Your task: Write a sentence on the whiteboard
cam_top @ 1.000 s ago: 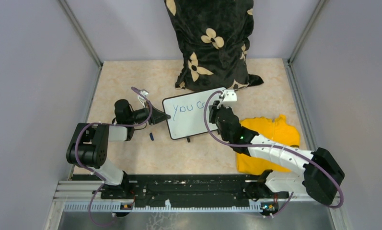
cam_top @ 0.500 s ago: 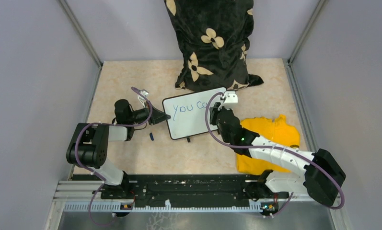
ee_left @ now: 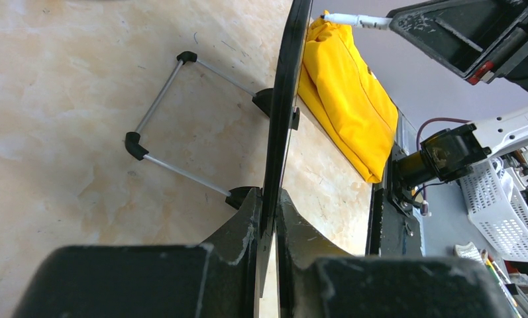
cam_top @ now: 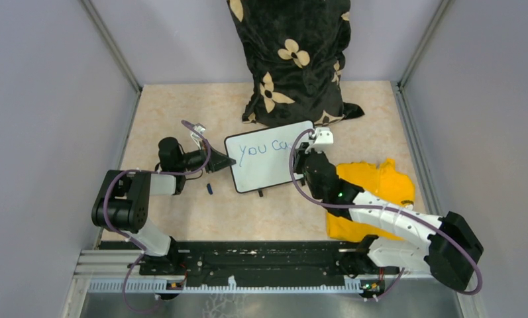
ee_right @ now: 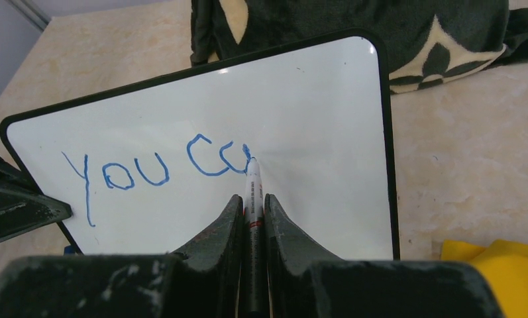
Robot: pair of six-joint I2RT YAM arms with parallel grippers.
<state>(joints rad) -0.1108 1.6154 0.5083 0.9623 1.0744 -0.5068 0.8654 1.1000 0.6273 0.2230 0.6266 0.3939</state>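
Since a second ago, the overhead view shows the right arm slid slightly rightward, the right gripper (cam_top: 298, 152) at the right end of the whiteboard (cam_top: 267, 169), which stands mid-table with a flowered black cushion (cam_top: 294, 59) behind, a yellow cloth (cam_top: 373, 182) to its right and open tabletop (cam_top: 267, 215) in front. Only the left wrist view shows the board edge-on, the left gripper (ee_left: 269, 205) pinching its thin black rim beside the wire stand (ee_left: 171, 126). The right wrist view shows the right gripper squeezing a marker (ee_right: 252, 192), its tip on the sentence (ee_right: 155, 169), blue, so far "YOU C" plus a part-made letter.

Probably lab: grey enclosure walls (cam_top: 42, 99), aluminium mounting rail (cam_top: 248, 285).
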